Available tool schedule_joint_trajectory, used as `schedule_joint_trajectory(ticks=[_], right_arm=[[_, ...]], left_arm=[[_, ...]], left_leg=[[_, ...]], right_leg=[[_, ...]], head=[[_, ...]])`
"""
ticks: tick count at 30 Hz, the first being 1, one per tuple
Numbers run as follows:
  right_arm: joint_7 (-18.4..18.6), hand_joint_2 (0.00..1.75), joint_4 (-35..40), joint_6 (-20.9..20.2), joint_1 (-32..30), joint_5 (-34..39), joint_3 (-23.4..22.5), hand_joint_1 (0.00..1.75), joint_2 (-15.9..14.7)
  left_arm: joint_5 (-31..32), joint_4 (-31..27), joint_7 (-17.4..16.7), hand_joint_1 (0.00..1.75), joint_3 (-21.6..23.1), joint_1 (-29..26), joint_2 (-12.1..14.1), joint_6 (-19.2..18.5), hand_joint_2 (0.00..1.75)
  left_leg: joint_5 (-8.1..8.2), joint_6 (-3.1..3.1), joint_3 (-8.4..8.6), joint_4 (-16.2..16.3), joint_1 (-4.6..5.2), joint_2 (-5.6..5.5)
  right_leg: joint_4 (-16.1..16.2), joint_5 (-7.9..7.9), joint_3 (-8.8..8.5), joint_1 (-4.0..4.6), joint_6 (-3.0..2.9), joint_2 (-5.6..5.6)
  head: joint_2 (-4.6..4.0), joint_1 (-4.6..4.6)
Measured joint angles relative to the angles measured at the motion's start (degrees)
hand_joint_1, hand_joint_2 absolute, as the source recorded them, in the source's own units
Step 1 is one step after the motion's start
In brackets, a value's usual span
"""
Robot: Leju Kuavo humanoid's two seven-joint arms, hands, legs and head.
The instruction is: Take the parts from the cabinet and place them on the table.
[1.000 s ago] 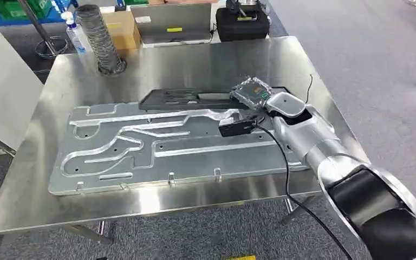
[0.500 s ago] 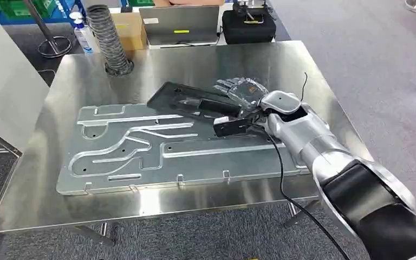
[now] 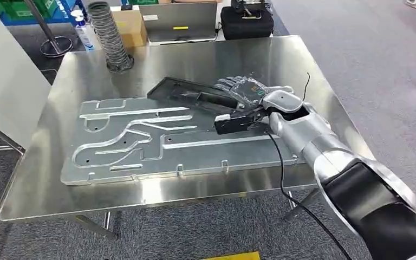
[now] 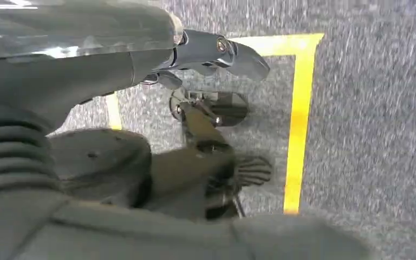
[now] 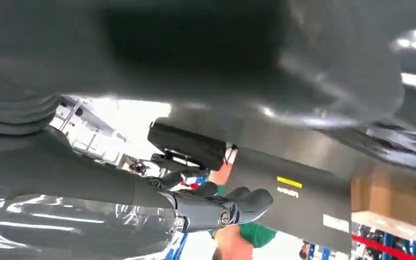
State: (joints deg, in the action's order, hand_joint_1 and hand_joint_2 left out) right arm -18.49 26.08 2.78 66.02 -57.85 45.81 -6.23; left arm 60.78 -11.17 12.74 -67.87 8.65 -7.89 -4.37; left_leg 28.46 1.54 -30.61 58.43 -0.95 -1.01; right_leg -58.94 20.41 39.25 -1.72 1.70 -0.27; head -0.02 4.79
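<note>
One black part (image 3: 195, 97) lies on your table (image 3: 303, 59), overlapping one grooved plate (image 3: 157, 141), right hand (image 3: 244, 89) above it, fingers spread, empty; left hand (image 4: 216, 54) hangs, fingers loose, empty.

Ribbed hose (image 3: 110, 36) on table; cardboard box (image 3: 130, 27), black case (image 3: 246, 21) behind table

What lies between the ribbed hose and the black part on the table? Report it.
Head view: bare steel table lies between the ribbed hose and the black part; nothing stands there.
</note>
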Motion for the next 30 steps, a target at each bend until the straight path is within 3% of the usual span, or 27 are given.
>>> schedule_joint_trajectory(ticks=[3,4,6,7,8,9,10,11,13,14,15,16,18,19,20,21,23,24,25,26,28,29,30], right_arm=[[0.31,0.00,0.11,0.04,0.08,0.43,0.04,0.00,-0.44],[0.33,0.00,0.11,0.02,0.11,0.46,0.04,0.00,-0.74],[0.57,0.00,0.13,0.00,0.32,0.63,0.11,0.00,-1.44],[0.68,0.00,0.13,0.00,0.44,0.76,0.13,0.00,-1.73],[0.76,0.00,0.15,0.00,0.47,0.98,0.17,0.00,-1.97],[0.85,0.00,0.17,0.02,0.46,1.16,0.24,0.00,-2.49],[0.94,0.00,0.22,0.09,0.46,1.24,0.28,0.00,-2.88],[1.05,0.00,0.33,0.15,0.47,1.33,0.33,0.00,-3.19],[1.40,0.00,0.72,0.46,0.60,1.40,0.37,0.00,-3.74],[1.55,0.00,1.05,0.61,0.94,1.42,0.37,0.00,-3.95],[1.77,0.00,1.50,0.76,1.26,1.44,0.37,0.00,-4.17],[1.97,0.00,1.70,0.90,1.50,1.49,0.37,0.00,-4.59],[2.46,0.00,1.98,0.92,2.09,1.64,0.39,0.00,-5.66],[2.71,0.00,2.25,0.94,2.11,1.64,0.39,0.00,-6.47],[2.93,0.00,2.75,0.96,2.11,1.66,0.39,0.00,-7.19],[3.23,0.00,3.17,1.03,2.09,1.68,0.39,0.00,-7.98],[4.02,0.00,4.33,1.16,1.82,1.68,0.37,0.00,-9.84],[4.39,0.00,4.81,1.16,1.54,1.68,0.33,0.00,-10.76],[4.68,0.00,5.25,1.16,1.21,1.68,0.22,0.00,-11.65],[4.92,0.00,5.57,1.14,0.98,1.70,0.09,0.00,-12.46],[5.03,0.00,6.16,0.76,1.08,2.67,-0.64,0.00,-14.80],[5.03,0.00,6.62,0.40,1.22,3.53,-1.24,0.00,-15.84],[5.00,0.00,7.06,0.22,1.34,4.33,-1.97,0.00,-16.92]], left_arm=[[0.24,0.00,-0.04,0.00,0.00,-0.03,0.02,-0.06,0.00],[0.33,0.00,-0.04,0.00,0.00,0.12,0.02,-0.13,0.00],[0.57,0.00,-0.13,0.00,0.02,0.36,0.02,-0.28,0.00],[0.72,0.00,-0.31,0.00,0.02,0.34,0.02,-0.44,0.00],[0.87,0.00,-0.55,0.00,0.04,0.34,0.02,-0.50,0.00],[0.96,0.00,-0.83,0.00,0.07,0.35,-0.02,-0.76,0.00],[1.03,0.00,-1.07,0.00,0.09,0.35,-0.09,-0.94,0.00],[1.07,0.00,-1.18,0.00,0.11,0.35,-0.11,-1.03,0.00],[1.11,0.00,-1.47,0.00,0.15,0.36,-0.24,-1.18,0.00],[1.11,0.00,-1.64,0.00,0.20,0.43,-0.55,-1.20,0.00],[1.16,0.00,-1.77,0.00,0.22,0.53,-0.83,-1.20,0.00],[1.27,0.00,-1.92,0.00,0.26,0.62,-0.92,-1.27,0.00],[1.68,0.00,-2.16,0.00,0.39,0.95,-1.22,-1.44,0.00],[1.84,0.00,-2.30,0.00,0.44,1.00,-1.22,-1.44,0.00],[2.05,0.00,-2.34,0.00,0.48,1.08,-1.27,-1.57,0.00],[2.19,0.00,-2.38,0.00,0.52,1.21,-1.33,-1.66,0.00],[2.34,0.00,-2.40,0.00,0.68,1.72,-1.40,-2.01,0.00],[2.45,0.00,-2.40,0.00,0.77,1.94,-1.40,-2.10,0.00],[2.71,0.00,-2.38,0.00,0.87,2.08,-1.40,-2.14,0.00],[2.78,0.02,-2.34,0.00,1.01,2.12,-1.40,-2.16,0.00],[2.80,0.00,-1.92,0.00,1.25,2.29,-1.31,-2.12,0.00],[2.78,0.00,-1.73,0.00,1.33,2.51,-1.29,-2.12,0.00],[2.73,0.00,-1.57,0.00,1.42,2.77,-1.29,-2.12,0.00]], left_leg=[[-0.72,-1.32,-0.56,0.74,0.37,0.06],[-1.58,-2.18,-0.97,0.33,0.00,0.26],[-2.69,-3.27,-2.30,0.33,0.27,0.41],[-3.25,-3.45,-3.08,0.34,0.48,0.43],[-3.78,-3.62,-3.77,0.35,0.74,0.44],[-4.42,-3.84,-4.67,0.39,1.07,0.50],[-5.01,-4.00,-5.50,0.39,1.40,0.50],[-5.62,-4.07,-6.29,0.40,1.75,0.50],[-6.67,-4.20,-7.49,0.40,2.41,0.48],[-7.17,-4.25,-7.84,0.47,2.45,0.51],[-7.56,-3.99,-8.29,0.53,2.86,0.57],[-8.02,-3.75,-8.14,0.22,2.50,0.77],[-9.05,-3.36,-8.18,-0.16,2.09,0.70],[-9.26,-3.13,-8.46,-0.45,2.48,0.57],[-7.41,-2.68,-8.94,0.21,2.34,0.61],[-4.01,-2.29,-9.65,2.60,2.11,0.62],[2.58,-1.31,-11.41,10.99,1.24,0.65],[3.99,-0.91,-11.99,14.93,0.85,0.67],[3.62,-0.43,-11.87,17.39,0.52,0.69],[1.79,-0.03,-10.69,17.33,0.19,0.70],[-2.35,0.65,-5.30,10.82,-0.39,0.70],[-2.06,0.78,-1.62,5.96,-0.64,0.69],[0.70,0.92,1.77,0.94,-0.52,0.59]], right_leg=[[0.81,-1.40,-0.07,-0.08,1.39,0.12],[0.67,-1.14,0.27,-0.36,1.71,0.14],[-4.09,4.77,2.20,-0.24,1.58,0.14],[-8.88,8.28,3.71,-0.09,1.55,0.17],[-13.12,10.68,4.84,0.13,1.51,0.16],[-17.07,12.13,5.52,0.40,1.33,0.17],[-18.07,11.54,4.98,0.61,1.01,0.17],[-16.63,9.96,3.25,0.99,0.48,0.18],[-8.87,7.12,-2.87,1.99,-1.20,0.23],[-3.46,7.89,-6.88,2.74,-2.52,0.26],[0.30,9.44,-8.90,2.92,-3.16,0.08],[0.03,8.63,-8.59,2.93,-2.67,-0.07],[0.67,7.87,-8.50,3.34,-3.14,-0.05],[1.81,6.68,-8.54,2.83,-3.38,-0.38],[2.48,5.65,-8.11,2.51,-3.46,-0.69],[2.69,4.81,-7.39,2.28,-3.81,-0.72],[2.64,3.43,-5.62,1.91,-3.34,-0.73],[2.61,2.77,-4.77,1.65,-3.10,-0.76],[2.51,2.10,-3.88,1.41,-2.79,-0.80],[2.37,1.43,-2.90,1.11,-2.45,-0.79],[1.68,0.33,-0.90,0.42,-1.58,-0.72],[1.19,-0.05,-0.27,0.31,-1.09,-0.65],[0.80,-0.35,0.41,0.33,-0.64,-0.63]], head=[[0.00,0.02],[0.00,0.02],[0.00,0.02],[0.00,0.02],[0.00,0.02],[0.00,0.02],[0.00,0.02],[0.00,0.02],[0.00,0.02],[0.00,0.02],[0.00,0.02],[0.00,0.02],[0.00,0.02],[0.00,0.00],[0.00,0.02],[0.00,0.02],[0.00,0.02],[0.00,0.02],[0.00,0.02],[0.00,0.02],[0.00,0.04],[0.00,0.02],[0.00,0.04]])
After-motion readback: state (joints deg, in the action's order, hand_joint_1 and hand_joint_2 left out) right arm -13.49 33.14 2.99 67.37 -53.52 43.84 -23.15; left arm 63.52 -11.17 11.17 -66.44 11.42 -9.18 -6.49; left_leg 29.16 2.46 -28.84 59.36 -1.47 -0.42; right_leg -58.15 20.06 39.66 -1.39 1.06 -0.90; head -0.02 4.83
